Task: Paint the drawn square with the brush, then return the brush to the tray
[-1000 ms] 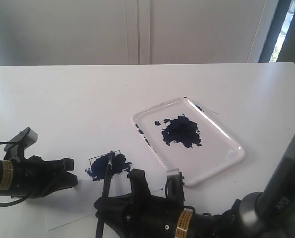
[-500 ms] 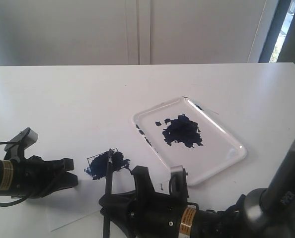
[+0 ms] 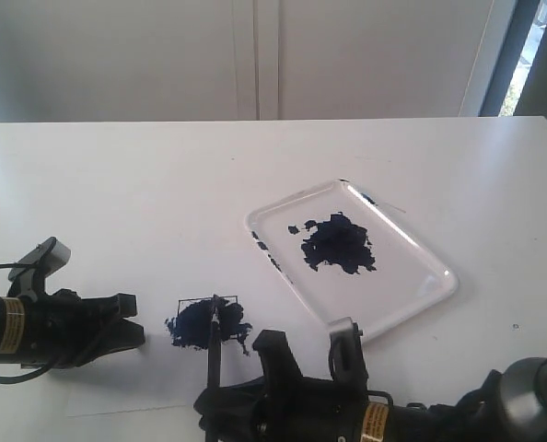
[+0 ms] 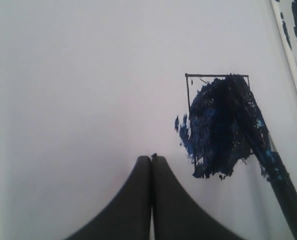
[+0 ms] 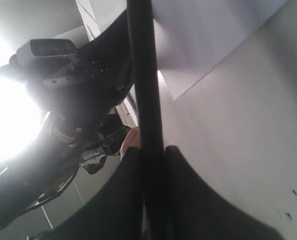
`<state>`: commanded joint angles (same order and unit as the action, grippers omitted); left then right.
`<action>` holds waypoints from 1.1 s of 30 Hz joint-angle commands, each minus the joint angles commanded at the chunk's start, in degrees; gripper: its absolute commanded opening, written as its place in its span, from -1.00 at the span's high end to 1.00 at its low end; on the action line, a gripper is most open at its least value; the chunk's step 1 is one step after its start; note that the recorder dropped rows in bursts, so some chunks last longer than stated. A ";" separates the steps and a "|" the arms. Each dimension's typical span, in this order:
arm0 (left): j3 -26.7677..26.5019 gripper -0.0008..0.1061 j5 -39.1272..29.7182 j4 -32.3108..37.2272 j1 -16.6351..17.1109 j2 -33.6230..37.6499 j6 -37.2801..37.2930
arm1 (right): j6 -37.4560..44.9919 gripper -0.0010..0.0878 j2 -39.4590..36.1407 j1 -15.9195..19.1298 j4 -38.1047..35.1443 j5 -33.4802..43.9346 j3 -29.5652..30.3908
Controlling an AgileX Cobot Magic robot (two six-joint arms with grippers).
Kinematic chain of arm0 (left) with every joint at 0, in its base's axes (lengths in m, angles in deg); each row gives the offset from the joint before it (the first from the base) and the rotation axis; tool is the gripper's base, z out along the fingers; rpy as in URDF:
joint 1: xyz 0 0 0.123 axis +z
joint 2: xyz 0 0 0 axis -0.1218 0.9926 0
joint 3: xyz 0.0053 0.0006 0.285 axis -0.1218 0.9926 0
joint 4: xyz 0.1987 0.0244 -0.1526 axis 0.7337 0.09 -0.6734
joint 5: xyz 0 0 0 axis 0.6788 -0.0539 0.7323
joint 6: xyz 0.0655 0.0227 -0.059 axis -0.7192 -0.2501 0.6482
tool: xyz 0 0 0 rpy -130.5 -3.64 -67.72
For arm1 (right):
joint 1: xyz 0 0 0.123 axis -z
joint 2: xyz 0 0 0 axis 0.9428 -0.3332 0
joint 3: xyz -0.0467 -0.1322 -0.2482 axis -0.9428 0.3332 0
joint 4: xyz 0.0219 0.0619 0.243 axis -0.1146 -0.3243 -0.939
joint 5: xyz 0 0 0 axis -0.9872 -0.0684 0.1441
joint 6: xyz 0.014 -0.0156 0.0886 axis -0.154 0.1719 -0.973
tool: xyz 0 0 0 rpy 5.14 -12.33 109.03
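The drawn square [image 3: 204, 320] on the white paper sheet [image 3: 117, 382] is largely smeared with ragged dark blue paint; its thin outline shows in the left wrist view around the smear [image 4: 218, 120]. The black-handled brush [image 3: 214, 348] stands steeply with its bristles on the square's right part [image 4: 281, 180]. My right gripper [image 3: 214, 398] is shut on the brush handle [image 5: 143, 90], fingers on both sides of it [image 5: 151, 150]. My left gripper [image 3: 135, 331] hangs high above the table left of the square, shut with nothing in it [image 4: 151, 158]. The tray [image 3: 421, 304] is at right.
A dark blue paint blotch [image 3: 336, 244] fills the tray's middle, with small dark marks on its near-left rim [image 3: 266, 253]. The tray's edge [image 4: 288, 45] shows just beyond the square in the left wrist view. White table all around; a wall behind.
My right gripper and the brush have moved right and toward the front edge. The painted square has shifted the same way in view, and its smear looks wider. The left gripper has stayed put.
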<state>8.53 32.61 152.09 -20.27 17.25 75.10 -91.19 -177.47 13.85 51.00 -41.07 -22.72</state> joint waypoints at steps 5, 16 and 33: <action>0.00 0.99 0.00 0.00 0.00 0.00 0.00 | 0.15 0.98 4.75 0.00 0.51 0.00 0.00; 0.00 0.99 0.00 0.00 0.00 0.00 0.00 | 4.58 0.98 7.54 0.00 -5.16 0.00 4.21; 0.00 0.99 0.47 -0.04 0.00 0.00 0.00 | 5.54 0.98 7.54 0.00 -6.34 8.59 2.56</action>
<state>8.53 33.09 152.04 -20.27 17.25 75.10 -85.65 -169.93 13.85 44.66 -32.48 -20.15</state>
